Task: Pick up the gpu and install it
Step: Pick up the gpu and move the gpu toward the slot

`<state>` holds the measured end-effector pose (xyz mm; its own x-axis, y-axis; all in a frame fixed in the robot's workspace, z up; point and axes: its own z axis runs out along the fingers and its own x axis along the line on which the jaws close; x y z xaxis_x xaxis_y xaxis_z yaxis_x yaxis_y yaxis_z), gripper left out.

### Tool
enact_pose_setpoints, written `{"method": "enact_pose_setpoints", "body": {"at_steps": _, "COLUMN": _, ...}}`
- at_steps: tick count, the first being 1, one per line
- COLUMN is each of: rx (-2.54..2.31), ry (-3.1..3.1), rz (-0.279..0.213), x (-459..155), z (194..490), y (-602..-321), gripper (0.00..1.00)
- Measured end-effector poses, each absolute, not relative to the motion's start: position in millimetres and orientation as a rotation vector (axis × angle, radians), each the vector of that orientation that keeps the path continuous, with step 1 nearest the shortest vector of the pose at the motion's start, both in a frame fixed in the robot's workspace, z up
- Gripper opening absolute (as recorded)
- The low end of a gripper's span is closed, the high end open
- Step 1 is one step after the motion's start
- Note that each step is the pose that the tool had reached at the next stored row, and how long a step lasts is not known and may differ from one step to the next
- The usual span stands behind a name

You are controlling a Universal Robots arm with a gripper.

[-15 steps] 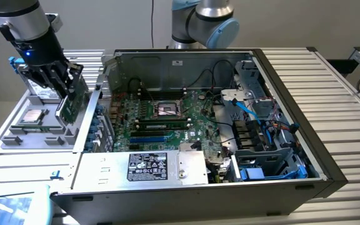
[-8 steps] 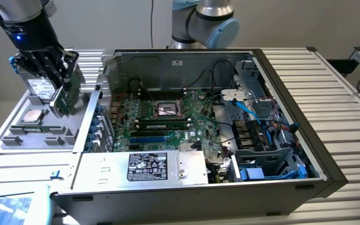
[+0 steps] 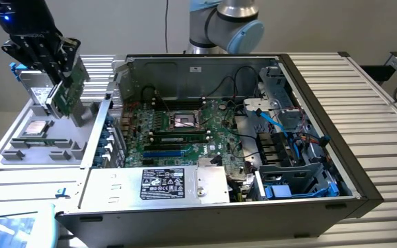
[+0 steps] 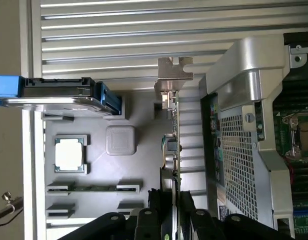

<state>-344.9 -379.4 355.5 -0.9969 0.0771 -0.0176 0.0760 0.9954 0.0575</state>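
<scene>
Aluminium slat table: one, carrying everything
Computer case: one, lying open side up on the table
Motherboard: one, green, sitting flat inside the case
Grey tray: one, lying just beside the case at the exterior view's left
Drive with blue rails: one, standing on edge in the tray
Gripper: one, black, hanging over the tray and clamping the gpu; jaws standing the whole card's thickness apart
Fingers: pressing on opposite faces of the card
Gpu: one, gripped by its upper long edge and hanging below the gripper over the tray, outside the case; whether its low edge is touching the tray, cannot tell
Gpu axis: long axis running roughly level below the fingers; showing edge-on in the wrist view
Gpu bracket: silver, pointing away from the gripper at the far end
Processor chip: one, sitting in a tray pocket
Memory stick: one, lying in the tray near the chip
</scene>
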Motion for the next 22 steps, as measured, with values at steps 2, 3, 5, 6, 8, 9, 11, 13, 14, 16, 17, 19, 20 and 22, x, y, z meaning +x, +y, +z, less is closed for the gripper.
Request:
{"method": "enact_pose_setpoints", "body": {"at_steps": 2, "rx": 0.120, "ry": 3.118, "rz": 0.087, "x": -344.9, "z": 364.5, "y": -379.4, "gripper": 0.27}}
{"method": "enact_pose_setpoints", "body": {"at_steps": 3, "rx": 0.120, "ry": 3.118, "rz": 0.086, "x": -344.9, "z": 369.0, "y": -379.4, "gripper": 0.27}}
{"method": "enact_pose_setpoints", "body": {"at_steps": 5, "rx": 0.120, "ry": 3.118, "rz": 0.083, "x": -344.9, "z": 378.3, "y": -379.4, "gripper": 0.27}}
{"method": "enact_pose_setpoints", "body": {"at_steps": 6, "rx": 0.120, "ry": 3.118, "rz": 0.082, "x": -344.9, "z": 382.9, "y": -379.4, "gripper": 0.27}}
{"method": "enact_pose_setpoints", "body": {"at_steps": 8, "rx": 0.120, "ry": 3.118, "rz": 0.079, "x": -344.9, "z": 391.7, "y": -379.4, "gripper": 0.27}}
{"method": "enact_pose_setpoints", "body": {"at_steps": 9, "rx": 0.119, "ry": 3.118, "rz": 0.078, "x": -344.9, "z": 396.2, "y": -379.4, "gripper": 0.27}}
{"method": "enact_pose_setpoints", "body": {"at_steps": 11, "rx": 0.119, "ry": 3.118, "rz": 0.074, "x": -344.9, "z": 405.5, "y": -379.4, "gripper": 0.27}}
{"method": "enact_pose_setpoints", "body": {"at_steps": 13, "rx": 0.119, "ry": 3.118, "rz": 0.071, "x": -344.9, "z": 414.6, "y": -379.4, "gripper": 0.27}}
{"method": "enact_pose_setpoints", "body": {"at_steps": 14, "rx": 0.119, "ry": 3.118, "rz": 0.069, "x": -344.9, "z": 419.1, "y": -379.4, "gripper": 0.27}}
{"method": "enact_pose_setpoints", "body": {"at_steps": 16, "rx": 0.119, "ry": 3.118, "rz": 0.065, "x": -344.9, "z": 428.1, "y": -379.4, "gripper": 0.27}}
{"method": "enact_pose_setpoints", "body": {"at_steps": 17, "rx": 0.119, "ry": 3.118, "rz": 0.063, "x": -344.9, "z": 432.8, "y": -379.4, "gripper": 0.27}}
{"method": "enact_pose_setpoints", "body": {"at_steps": 19, "rx": 0.119, "ry": 3.118, "rz": 0.059, "x": -344.9, "z": 441.9, "y": -379.4, "gripper": 0.27}}
{"method": "enact_pose_setpoints", "body": {"at_steps": 20, "rx": 0.119, "ry": 3.118, "rz": 0.055, "x": -344.9, "z": 445.2, "y": -379.3, "gripper": 0.27}}
{"method": "enact_pose_setpoints", "body": {"at_steps": 22, "rx": 0.119, "ry": 3.118, "rz": 0.054, "x": -344.9, "z": 445.3, "y": -379.3, "gripper": 0.27}}
